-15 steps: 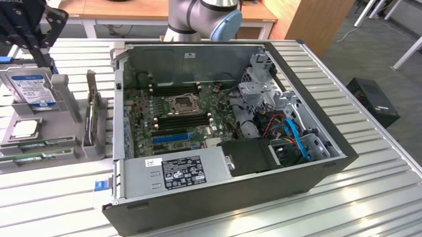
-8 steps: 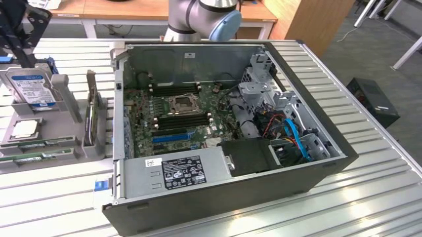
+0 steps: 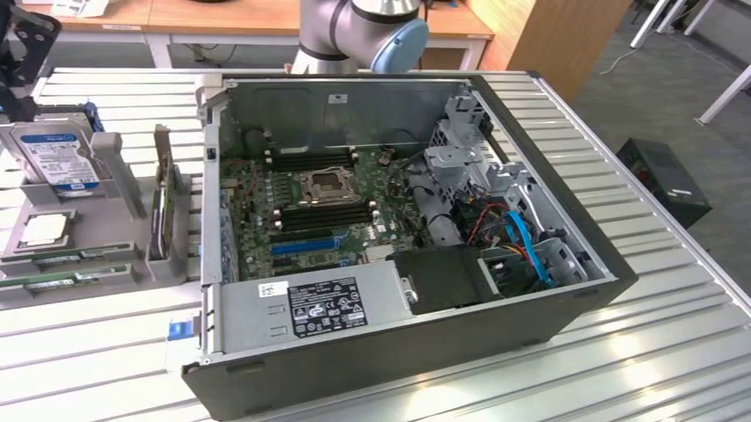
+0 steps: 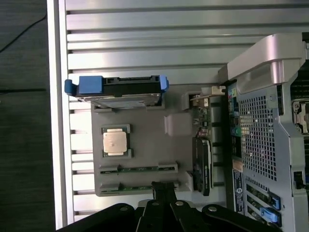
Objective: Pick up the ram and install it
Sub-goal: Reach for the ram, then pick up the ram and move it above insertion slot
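Two ram sticks lie flat in slots of a grey holder tray (image 4: 145,145): one ram stick (image 4: 137,168) (image 3: 70,257) is thin and green, and a second ram stick (image 4: 130,186) (image 3: 49,280) lies parallel beside it. My gripper (image 4: 162,189) hangs above the tray with its dark fingers pressed together and nothing between them. Its tips overlap one end of the second stick in the wrist view. In the exterior view the gripper (image 3: 21,61) is high at the far left, above the tray. The open computer case (image 3: 399,229) shows black memory slots (image 3: 323,214) beside the processor socket.
The tray also holds a hard drive (image 4: 116,89) (image 3: 53,154) in a blue carrier, a loose processor (image 4: 115,142) and an upright green expansion card (image 4: 202,164) (image 3: 164,198). The case's rear panel (image 4: 260,135) stands close beside the tray. The slatted metal table (image 3: 657,352) surrounds everything.
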